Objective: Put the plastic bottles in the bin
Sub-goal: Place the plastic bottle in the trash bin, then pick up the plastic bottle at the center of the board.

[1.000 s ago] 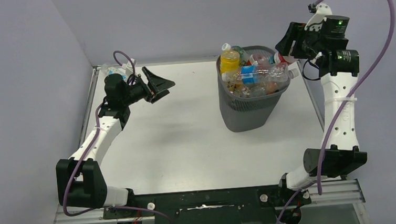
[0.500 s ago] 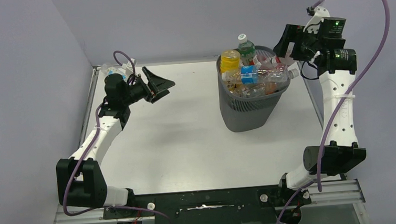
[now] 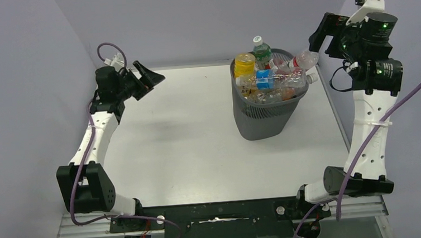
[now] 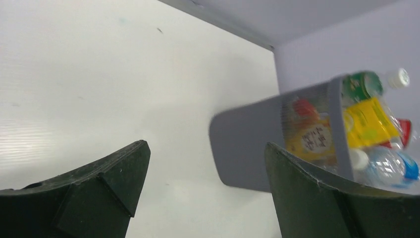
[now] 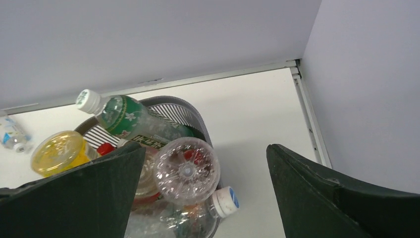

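Heaping above its rim, the plastic bottles (image 3: 267, 78) fill the bin (image 3: 261, 118), far right-centre on the table (image 3: 187, 137). One small bottle (image 5: 11, 135), possibly blue-labelled, lies by the back wall. Right gripper (image 5: 205, 148) above bin: jaws wide, empty. Left gripper (image 4: 205, 145) far left: jaws apart, empty.

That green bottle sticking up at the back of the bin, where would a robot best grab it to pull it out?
Probably the shoulder just below the cap, coming from above. The green bottle leans up out of the bin with that end free and highest, while its lower part sits wedged among the other bottles.
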Available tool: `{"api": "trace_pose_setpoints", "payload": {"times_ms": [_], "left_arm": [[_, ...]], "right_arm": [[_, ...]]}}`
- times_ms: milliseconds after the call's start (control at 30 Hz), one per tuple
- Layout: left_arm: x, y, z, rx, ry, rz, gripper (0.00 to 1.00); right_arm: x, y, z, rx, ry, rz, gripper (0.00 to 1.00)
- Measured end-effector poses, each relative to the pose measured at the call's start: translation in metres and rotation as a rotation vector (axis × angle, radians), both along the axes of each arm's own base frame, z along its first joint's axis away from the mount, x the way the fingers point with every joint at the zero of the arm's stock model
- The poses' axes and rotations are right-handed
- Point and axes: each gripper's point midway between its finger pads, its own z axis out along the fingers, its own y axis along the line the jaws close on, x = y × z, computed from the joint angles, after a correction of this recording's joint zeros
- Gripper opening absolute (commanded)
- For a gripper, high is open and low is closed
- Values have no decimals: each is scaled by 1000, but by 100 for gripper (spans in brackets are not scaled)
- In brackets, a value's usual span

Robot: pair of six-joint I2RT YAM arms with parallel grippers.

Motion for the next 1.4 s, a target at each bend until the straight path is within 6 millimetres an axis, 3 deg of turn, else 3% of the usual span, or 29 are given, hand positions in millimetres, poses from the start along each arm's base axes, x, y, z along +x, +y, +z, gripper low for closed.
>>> {"api": "trace_pose_setpoints", "payload": {"times_ms": [100,167,200,233,267,500,633,800,1000,1133,1400], "left_arm": [[21,40,1,111,-15,152,87],[31,67,-4,168,-9,246,87],[46,107,-22,227,30,369,87],[48,111,-25,234,38,381,87],[53,125,-37,253,71,420,87],[118,193,-100,363,215,590,87],[141,210,-125,406,259,637,85],[167,222,-146,419,279,681,84],[185,229,-179,415,322,713,84],[188,230,-201,420,359,727,84],[213,225,-208,396,339,740,83]], "right_arm": [[-17,12,13,19,-42,39,100],[-30,31,22,35,-78,106,100],[-54,74,32,62,-120,265,100],[-55,77,33,64,-121,274,100],[-61,92,36,69,-141,331,100],[-104,197,-1,119,-59,706,100],[-116,237,-24,110,9,833,99],[-116,265,-52,88,75,901,99],[-106,282,-87,66,149,927,99],[-104,290,-100,60,176,941,99],[-101,294,-105,58,175,948,99]]}}
